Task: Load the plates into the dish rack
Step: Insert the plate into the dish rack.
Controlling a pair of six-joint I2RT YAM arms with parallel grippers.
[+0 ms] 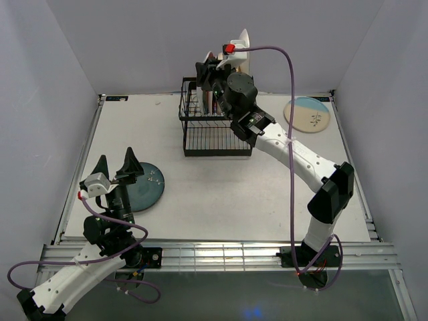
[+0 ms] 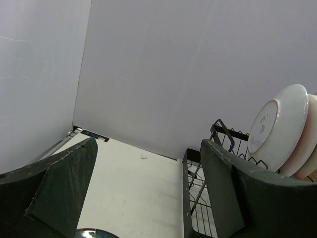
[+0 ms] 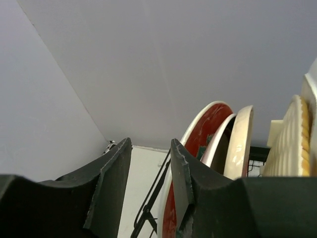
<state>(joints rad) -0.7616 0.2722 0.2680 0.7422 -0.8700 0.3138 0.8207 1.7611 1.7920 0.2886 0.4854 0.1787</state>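
Note:
The black wire dish rack point(image 1: 200, 144) stands at the back middle with several plates upright in it. In the right wrist view I see the red-teal floral plate point(image 3: 208, 124), a cream plate point(image 3: 240, 144) and the yellow woven plate point(image 3: 290, 139). My right gripper point(image 1: 208, 69) is open and empty above the rack's left end point(image 3: 151, 183), its right finger beside the red plate's rim. The dark teal plate point(image 1: 146, 187) lies flat at the front left. My left gripper point(image 1: 115, 166) is open and empty high above its left edge point(image 2: 143, 193). The cream-and-blue sprig plate point(image 1: 307, 114) lies at the back right.
The left wrist view shows the rack's left side point(image 2: 198, 183), white plates point(image 2: 280, 126) leaning in it and the teal plate's edge point(image 2: 94, 233). Grey walls enclose the table on three sides. A purple cable point(image 1: 291, 134) hangs from the right arm.

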